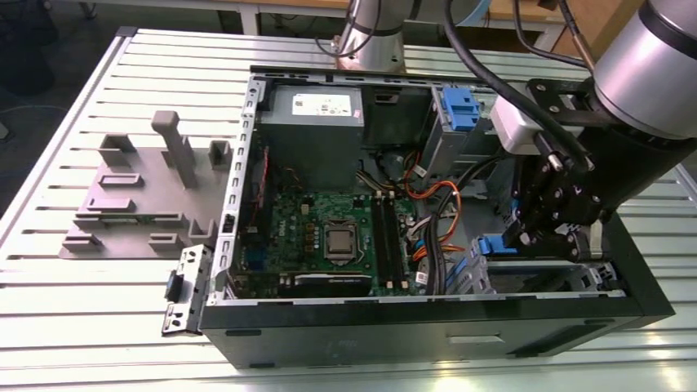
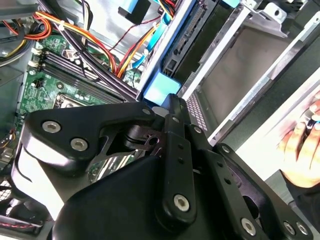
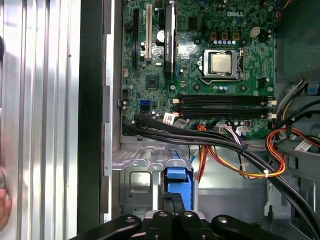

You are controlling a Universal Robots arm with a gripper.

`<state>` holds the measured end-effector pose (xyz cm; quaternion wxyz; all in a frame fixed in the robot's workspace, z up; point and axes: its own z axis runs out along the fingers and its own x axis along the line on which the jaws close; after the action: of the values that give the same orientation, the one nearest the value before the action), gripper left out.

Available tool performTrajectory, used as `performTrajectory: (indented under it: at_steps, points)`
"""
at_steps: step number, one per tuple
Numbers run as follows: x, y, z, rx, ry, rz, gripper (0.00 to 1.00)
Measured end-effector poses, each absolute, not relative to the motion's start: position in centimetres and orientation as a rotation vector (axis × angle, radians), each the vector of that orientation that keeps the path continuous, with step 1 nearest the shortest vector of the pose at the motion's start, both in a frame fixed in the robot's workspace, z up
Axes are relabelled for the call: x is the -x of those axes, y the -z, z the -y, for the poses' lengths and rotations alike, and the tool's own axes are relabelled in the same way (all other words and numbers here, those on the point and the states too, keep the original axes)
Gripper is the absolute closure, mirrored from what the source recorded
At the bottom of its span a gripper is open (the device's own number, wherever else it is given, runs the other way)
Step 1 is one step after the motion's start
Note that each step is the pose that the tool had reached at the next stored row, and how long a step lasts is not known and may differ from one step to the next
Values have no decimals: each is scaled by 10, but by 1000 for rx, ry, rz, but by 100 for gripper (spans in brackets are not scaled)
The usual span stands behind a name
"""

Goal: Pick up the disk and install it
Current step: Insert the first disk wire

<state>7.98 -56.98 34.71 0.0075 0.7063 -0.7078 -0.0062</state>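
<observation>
Disk (image 3: pixel 178 180) (its blue end) sits at the gripper's (image 3: pixel 175 200) closed, empty jaws. It stands on edge, apparently partway into the drive cage (image 3: pixel 137 182) beside the motherboard (image 3: pixel 200 60). Pick-up looks done — seating it fully in the cage is what remains.

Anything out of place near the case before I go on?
Yes: a person's hand lies on the table just outside the case wall, near the end effector at the disk in the drive bay. Nothing looks damaged or spilled.
</observation>
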Motion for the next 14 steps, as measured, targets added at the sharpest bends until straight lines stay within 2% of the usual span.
performTrajectory:
  at_steps: [14]
  points:
    - [-89, -352, 569, -2208, 19, 2213, 89]
